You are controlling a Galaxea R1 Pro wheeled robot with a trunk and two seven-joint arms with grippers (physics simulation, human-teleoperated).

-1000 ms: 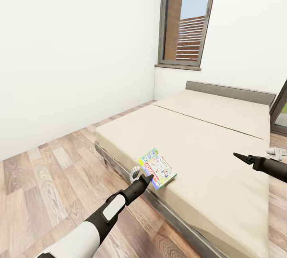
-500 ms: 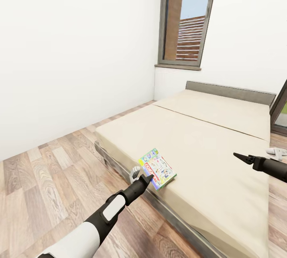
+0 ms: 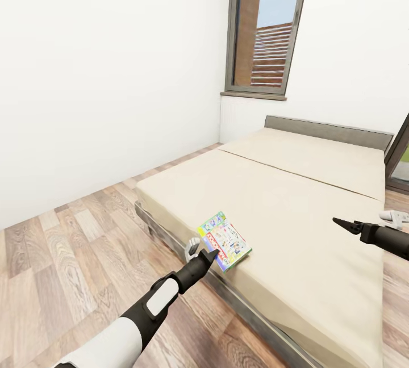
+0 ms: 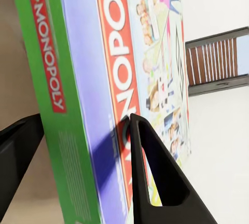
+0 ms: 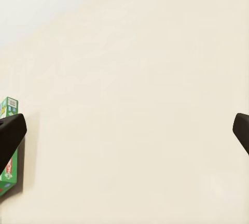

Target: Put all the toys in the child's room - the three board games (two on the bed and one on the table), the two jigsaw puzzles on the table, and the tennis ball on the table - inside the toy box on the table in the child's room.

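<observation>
Where the wood-plank floor (image 3: 85, 243) meets white walls and a tall window (image 3: 264, 27), a beige bed (image 3: 295, 197) is seen, and near its front edge the Monopoly board game (image 3: 224, 240) is pinched between the jaws of the left gripper (image 3: 209, 255). The right gripper (image 3: 339, 222) is held above the mattress, jaws spread wide.
</observation>
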